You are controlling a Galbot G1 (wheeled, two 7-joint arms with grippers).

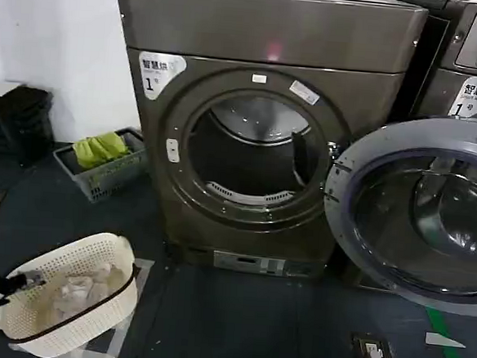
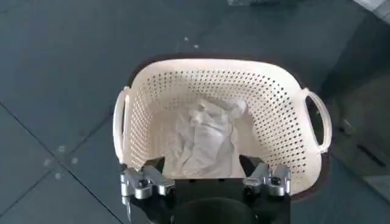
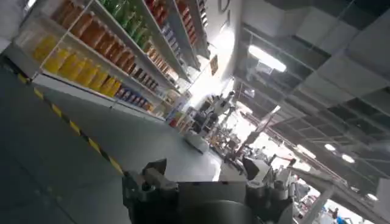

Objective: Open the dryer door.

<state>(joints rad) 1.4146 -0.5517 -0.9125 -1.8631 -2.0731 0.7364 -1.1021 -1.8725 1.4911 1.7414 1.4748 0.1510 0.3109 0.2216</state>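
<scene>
Already the dryer door (image 1: 420,210) hung swung wide to the right of the dryer's drum opening (image 1: 252,157). Far left of it, the left gripper (image 2: 205,181) was open and empty over a white laundry basket's near side; the right gripper's (image 3: 207,190) jaws' state I cannot tell.

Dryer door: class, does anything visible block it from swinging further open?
The dryer door already hangs wide open, right of the drum opening. The neighbouring grey machine stands directly behind it, so further swing looks limited.
</scene>
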